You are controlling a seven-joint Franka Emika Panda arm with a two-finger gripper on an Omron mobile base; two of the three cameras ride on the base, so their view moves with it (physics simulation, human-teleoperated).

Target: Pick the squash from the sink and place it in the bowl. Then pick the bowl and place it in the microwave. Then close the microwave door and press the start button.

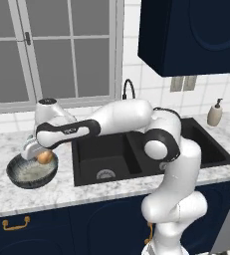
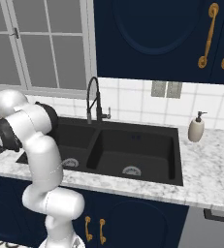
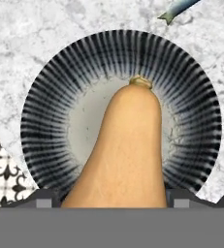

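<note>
Pointing its stem end toward the top of the hand view, the squash point(image 3: 125, 150) runs lengthwise up the frame's middle, broad end at the bottom between the gripper point(image 3: 114, 197) fingers, which are clamped on its sides. It hangs over the striped bowl point(image 3: 50, 97), which stands on the marble surface point(image 1: 7, 196) at the left base view's lower left.

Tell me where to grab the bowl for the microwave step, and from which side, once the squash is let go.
Probably the rim of the bowl, one finger inside and one outside, coming down from above. It has no handle, looks too wide to span, and sits upright on the counter. Choose a rim stretch clear of the squash, which sits between the gripper fingertips over the bowl's middle.
</note>
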